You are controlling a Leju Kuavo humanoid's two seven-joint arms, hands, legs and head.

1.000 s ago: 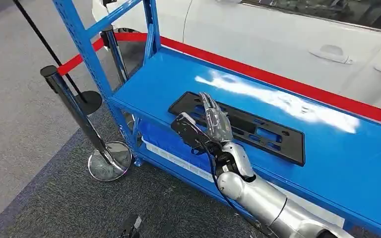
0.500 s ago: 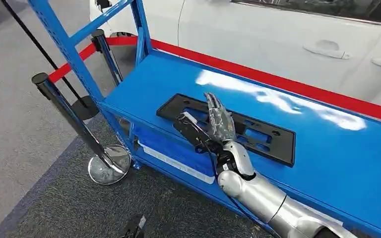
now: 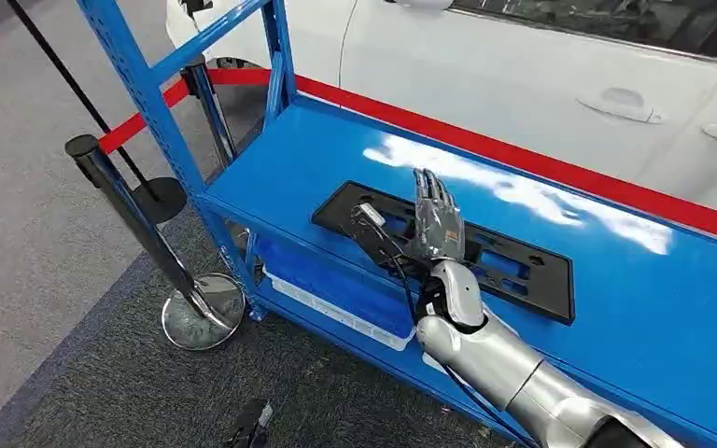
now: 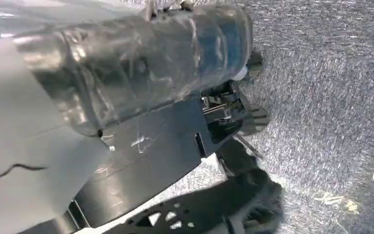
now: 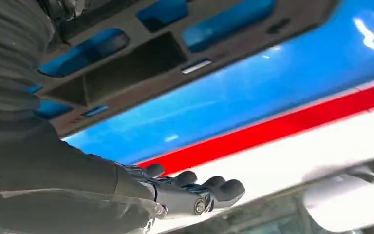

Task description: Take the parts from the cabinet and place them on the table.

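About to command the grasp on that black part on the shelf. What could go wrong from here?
The right hand hovers open over the middle of the flat black part, whose near long edge sits by the blue shelf front; a push could tip it off. Lying flat, it gives the fingers little to get under. The wrist cable might snag its cutouts.

Right wrist view. Hand (image 5: 185,192): fingers (image 5: 224,187) extended, lying close side by side, nothing between them; no contact with any surface visible. Grey ribbed cover fills the side of the frame behind the hand. Black panel (image 5: 126,63) lies flat on the blue shelf (image 5: 233,105), beside the hand, apart from the fingers; its cut-outs show the blue of the shelf through them. Past the fingertips: red strip (image 5: 292,122) along the far shelf edge, then a white car (image 5: 292,156) body. Blurred white side mirror near frame corner.
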